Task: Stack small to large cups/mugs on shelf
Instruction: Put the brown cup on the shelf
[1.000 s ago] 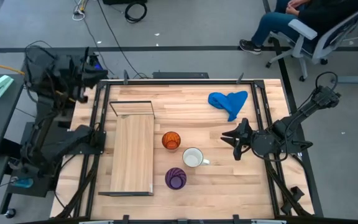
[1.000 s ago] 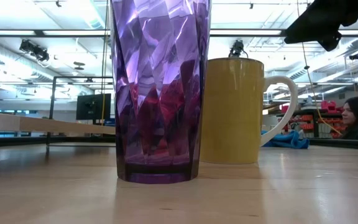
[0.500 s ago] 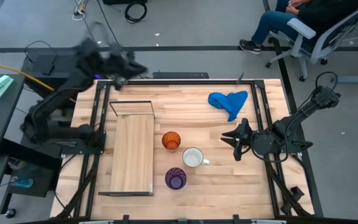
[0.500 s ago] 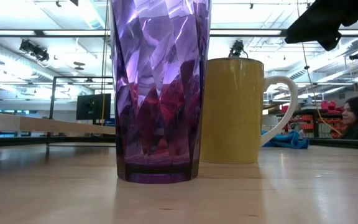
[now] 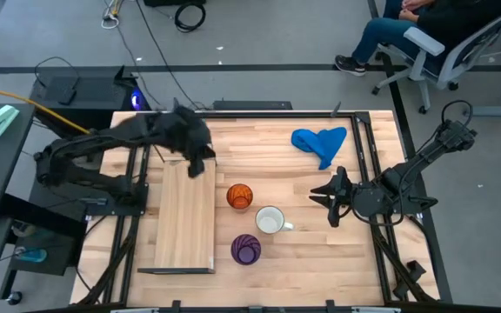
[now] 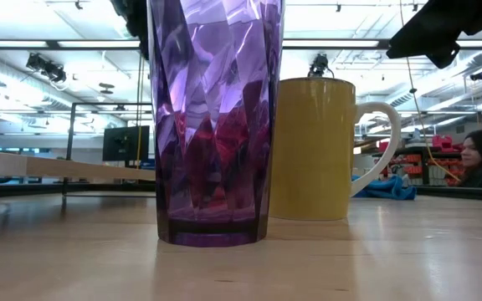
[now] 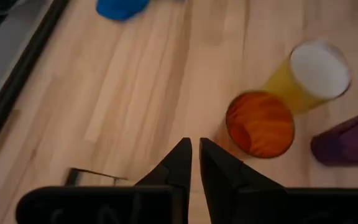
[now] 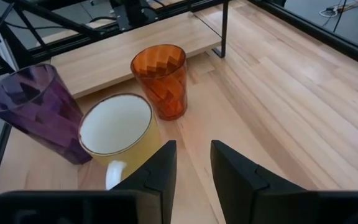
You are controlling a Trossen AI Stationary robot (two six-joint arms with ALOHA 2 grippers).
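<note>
My left arm reaches in over the counter's far-left part | left tool (image 5: pixel 200 165) points down, its 2 fingers (image 7: pixel 178 163) nearly together, a thin gap between, holding nothing | my right arm waits at the right side | right tool (image 5: pixel 327 200) open, empty.

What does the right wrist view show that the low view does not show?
Only the right wrist view shows the orange cup, the inside of the mug, the right gripper with its fingers apart, and the shelf as a broad board. Only the low view shows the blue cloth, a seated person and the ceiling lights. Both show the purple cup, the yellow-sided mug and the tabletop.
</note>
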